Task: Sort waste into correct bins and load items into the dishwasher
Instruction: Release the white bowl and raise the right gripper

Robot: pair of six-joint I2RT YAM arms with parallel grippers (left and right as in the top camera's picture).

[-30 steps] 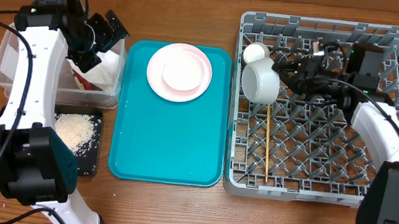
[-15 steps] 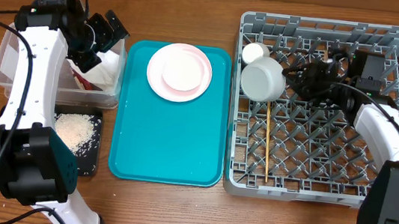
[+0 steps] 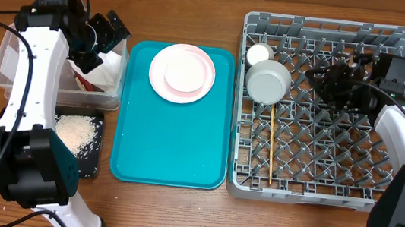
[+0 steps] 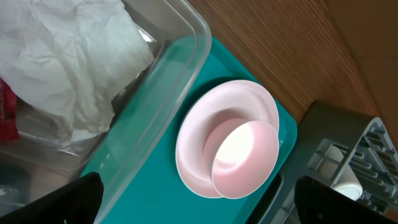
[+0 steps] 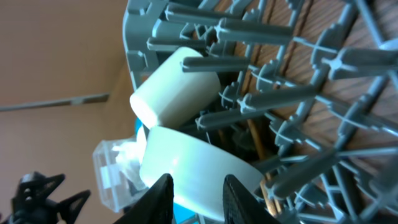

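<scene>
My right gripper point(image 3: 320, 77) point(image 5: 198, 200) stands over the grey dishwasher rack point(image 3: 317, 184), slightly open, just right of a whitish bowl point(image 3: 267, 83) point(image 5: 186, 171) that rests bottom up among the pegs; nothing is between its fingers. A small white cup point(image 3: 258, 53) point(image 5: 171, 87) lies beside the bowl, and the chopsticks point(image 3: 271, 144) lie below it. My left gripper point(image 3: 104, 33) point(image 4: 199, 208) hangs wide open over the clear tub point(image 3: 7, 80) point(image 4: 186, 34), which holds the white napkin point(image 3: 105, 72) point(image 4: 68, 62) and red wrapper point(image 3: 81, 79) point(image 4: 5, 106). The pink plate point(image 3: 162, 78) point(image 4: 193, 137) carries a second bowl point(image 3: 184, 69) point(image 4: 245, 158).
The teal serving tray point(image 3: 168, 148) point(image 4: 143, 186) lies between tub and rack. A black tray point(image 3: 88, 163) with loose rice point(image 3: 74, 131) sits in front of the tub. My left arm's base stands at the front left, and the right arm's at the front right.
My right gripper opened off the bowl and drew back to the right. The bowl tipped from its side to bottom up in the rack. The left arm held still.
</scene>
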